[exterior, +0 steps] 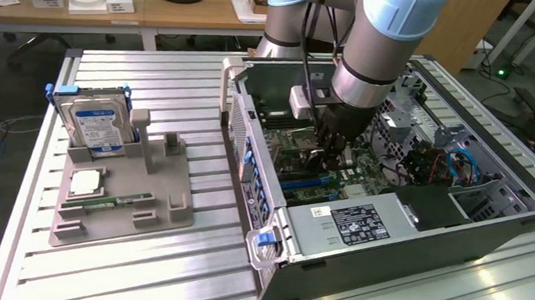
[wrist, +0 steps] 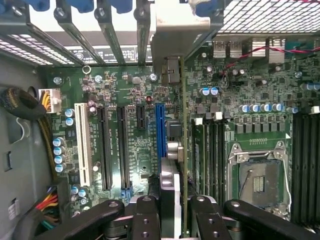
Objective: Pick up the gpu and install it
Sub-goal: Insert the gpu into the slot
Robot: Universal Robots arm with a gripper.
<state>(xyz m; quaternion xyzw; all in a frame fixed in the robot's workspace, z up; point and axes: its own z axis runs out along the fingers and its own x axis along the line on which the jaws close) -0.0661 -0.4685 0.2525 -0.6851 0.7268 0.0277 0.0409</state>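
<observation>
While arm reaches down into open computer case (exterior: pixel 382 251), gripper (wrist: pixel 175 220) sits partway closed, fingers (wrist: pixel 145 217) clamped either side of gpu (wrist: pixel 176 150). Card seen edge-on over motherboard (wrist: pixel 135 160), silvery end bracket toward case rear slots. Card runs alongside blue slot (wrist: pixel 160 130), just beside it; seated or not: cannot tell. Exterior view's left: tray (exterior: pixel 126 183) with hard drive (exterior: pixel 96 129), well apart from case.
</observation>
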